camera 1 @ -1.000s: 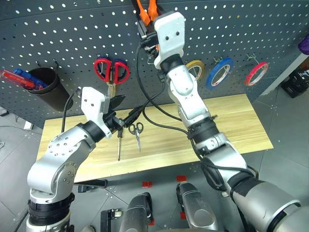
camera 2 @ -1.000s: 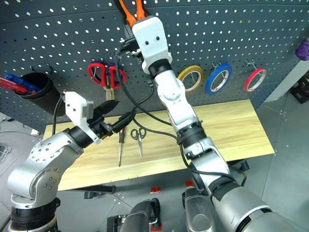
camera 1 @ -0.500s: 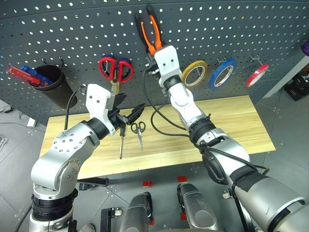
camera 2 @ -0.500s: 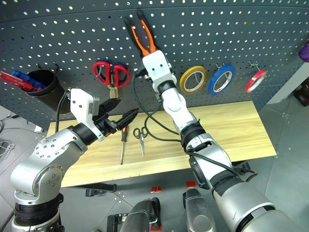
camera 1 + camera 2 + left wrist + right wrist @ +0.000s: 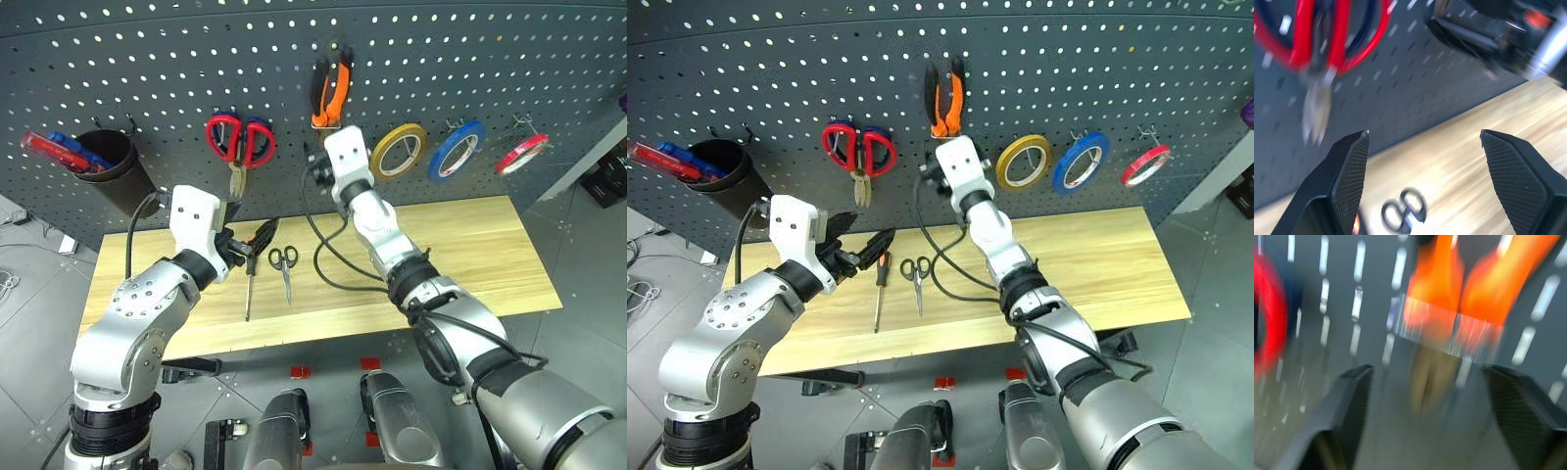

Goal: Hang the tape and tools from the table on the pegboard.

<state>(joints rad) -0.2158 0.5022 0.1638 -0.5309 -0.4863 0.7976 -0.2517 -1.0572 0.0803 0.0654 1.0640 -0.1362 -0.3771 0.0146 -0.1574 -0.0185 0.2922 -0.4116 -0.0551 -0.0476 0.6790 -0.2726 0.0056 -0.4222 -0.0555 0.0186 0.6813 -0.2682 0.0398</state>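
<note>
Wooden table (image 5: 470, 255) stands against the dark pegboard (image 5: 147, 78); grey floor (image 5: 588, 274).

pliers (image 5: 330, 94) on pegboard (image 5: 147, 59), scissors (image 5: 282, 262) on table (image 5: 470, 245)

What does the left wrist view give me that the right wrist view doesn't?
Left wrist: the wooden table with the small black scissors lying on it, beyond the open left pincer. Right wrist: the orange-handled pliers hanging, ahead of the open right pincer. Both: the pegboard and the red-handled scissors.
</note>
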